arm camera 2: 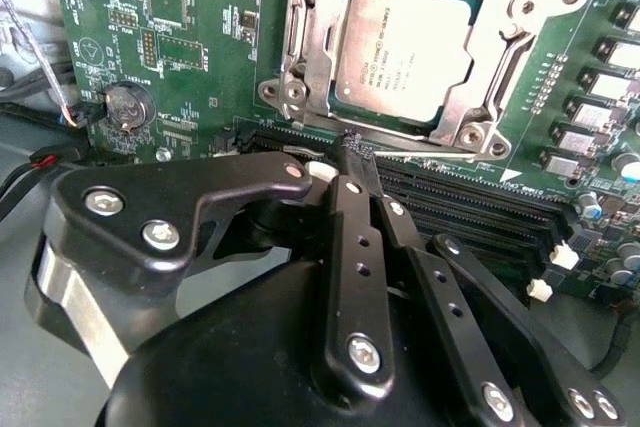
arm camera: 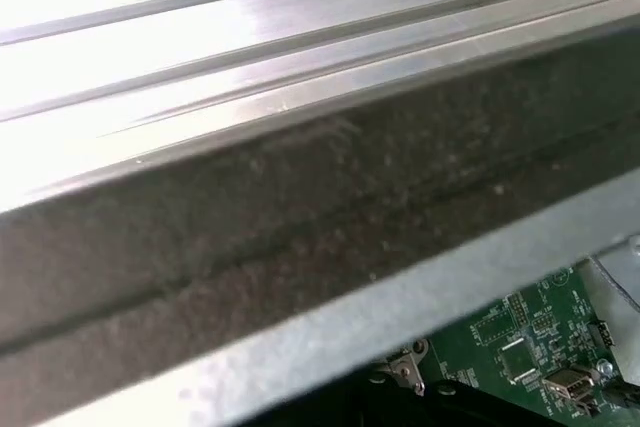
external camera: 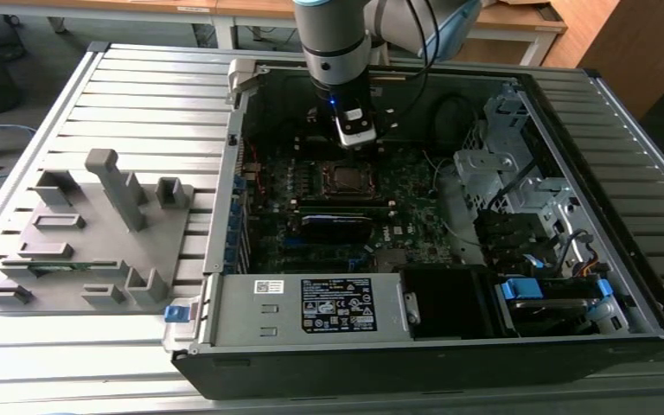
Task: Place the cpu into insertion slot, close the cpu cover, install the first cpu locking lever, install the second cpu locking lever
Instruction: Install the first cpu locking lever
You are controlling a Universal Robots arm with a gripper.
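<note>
A: Arm pose?
B: Reaching down from the far edge of the open computer case (external camera: 424, 363), wrist near vertical, gripper (external camera: 356, 138) inside the case just above the motherboard (external camera: 413, 194), hovering beside the insertion slot (external camera: 345, 177) on its far side.

A: Gripper state?
B: In the second wrist view, black fingers (arm camera 2: 357, 237) drawn together to a narrow tip, gripper (arm camera 2: 357, 150) closed or nearly so. Nothing seen held between them. Tip sitting over the black memory slots (arm camera 2: 470, 192), just beside the socket's edge, close to a thin silver lever (arm camera 2: 440, 159) lying along that edge.

A: Location of the cpu?
B: Seated in the insertion slot (arm camera 2: 420, 47), cpu (arm camera 2: 405, 47) flat, grey metal top showing through the square window. The cpu cover (arm camera 2: 300, 57) lying down around it, silver frame on all visible sides.

A: Anything else?
B: Grey fixture tray (external camera: 90, 233) on the slatted table (external camera: 136, 78), near the exterior view's left edge. In the first wrist view, case wall (arm camera: 300, 237) close up, a corner of green board (arm camera: 530, 337) beneath.
</note>
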